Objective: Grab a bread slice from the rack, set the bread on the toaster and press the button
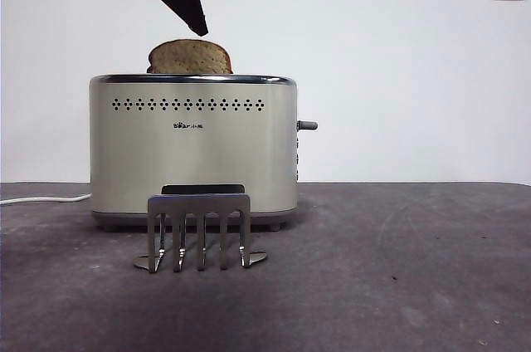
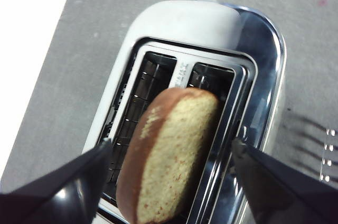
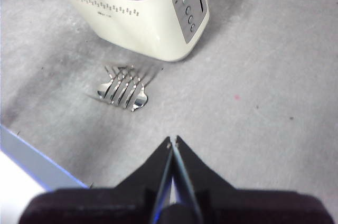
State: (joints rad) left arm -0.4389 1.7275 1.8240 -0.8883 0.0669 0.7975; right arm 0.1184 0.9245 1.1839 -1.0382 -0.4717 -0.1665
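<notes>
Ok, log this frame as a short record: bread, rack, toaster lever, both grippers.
bread: slice of bread sits in a toaster slot, domed top sticking out
rack: rack holds no bread, in front of the toaster
lever: lever up
left gripper: left gripper open, above the slice
right gripper: right gripper shut, away from the toaster

Both grippers are glossy black plastic. The left gripper (image 2: 170, 156) has broad wedge jaws. The right gripper (image 3: 173, 142) has jaws tapering to thin tips.
</notes>
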